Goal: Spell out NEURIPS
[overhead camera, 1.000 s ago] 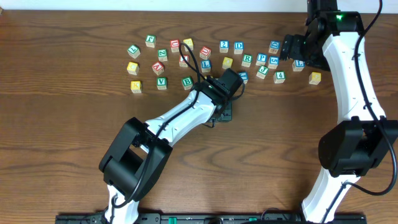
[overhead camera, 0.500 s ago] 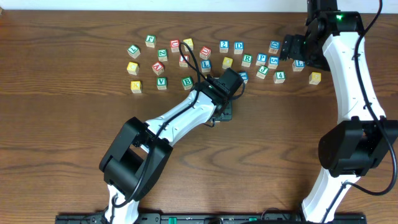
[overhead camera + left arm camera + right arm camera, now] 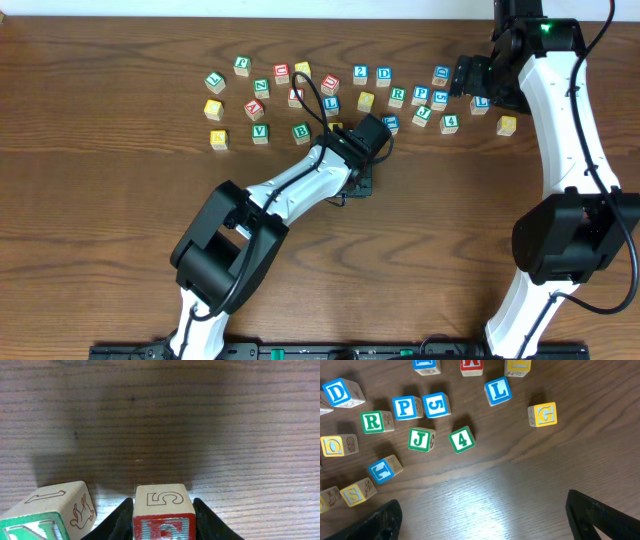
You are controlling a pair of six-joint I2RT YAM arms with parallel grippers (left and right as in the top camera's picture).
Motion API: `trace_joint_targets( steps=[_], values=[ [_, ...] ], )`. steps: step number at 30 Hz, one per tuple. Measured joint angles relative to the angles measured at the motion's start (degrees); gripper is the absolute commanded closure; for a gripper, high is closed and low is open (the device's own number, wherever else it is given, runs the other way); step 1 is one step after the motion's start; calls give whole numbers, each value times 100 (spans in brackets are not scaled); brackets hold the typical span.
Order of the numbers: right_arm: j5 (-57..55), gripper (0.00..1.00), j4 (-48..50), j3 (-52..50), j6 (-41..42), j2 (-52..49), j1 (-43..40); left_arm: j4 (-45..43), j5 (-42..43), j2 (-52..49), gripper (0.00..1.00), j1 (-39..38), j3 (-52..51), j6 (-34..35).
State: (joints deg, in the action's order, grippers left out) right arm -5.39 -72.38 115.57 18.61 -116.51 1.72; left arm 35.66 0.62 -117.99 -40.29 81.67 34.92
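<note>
My left gripper (image 3: 163,527) is shut on a pale cube (image 3: 163,510) that has a red-bordered front face and an outlined 5 on top; both black jaws lie against its sides. Just left of it a cube with a green N (image 3: 47,515) rests on the table. From overhead the left gripper (image 3: 358,182) hides both cubes. The green R cube (image 3: 371,421) and blue P cube (image 3: 405,407) lie in the scattered group, where the overhead view also shows the R (image 3: 398,96) and the P (image 3: 421,95). My right gripper (image 3: 490,517) hangs open over bare wood.
Other letter and number cubes are spread along the far side: a blue 5 (image 3: 436,404), green J (image 3: 421,440), green 4 (image 3: 461,440), blue L (image 3: 498,390), yellow G (image 3: 542,414). More cubes (image 3: 259,131) lie at the far left.
The left jaws have closed in onto the red-faced cube. The left arm's elbow has shifted slightly. The right arm has not moved.
</note>
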Motion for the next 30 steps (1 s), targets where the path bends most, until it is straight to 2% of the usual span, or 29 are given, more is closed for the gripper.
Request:
trace_joint_targets(
  steps=[30],
  values=[
    [0,1,0,0,0,0,0,164,-20,0,66,247,0,0]
  ],
)
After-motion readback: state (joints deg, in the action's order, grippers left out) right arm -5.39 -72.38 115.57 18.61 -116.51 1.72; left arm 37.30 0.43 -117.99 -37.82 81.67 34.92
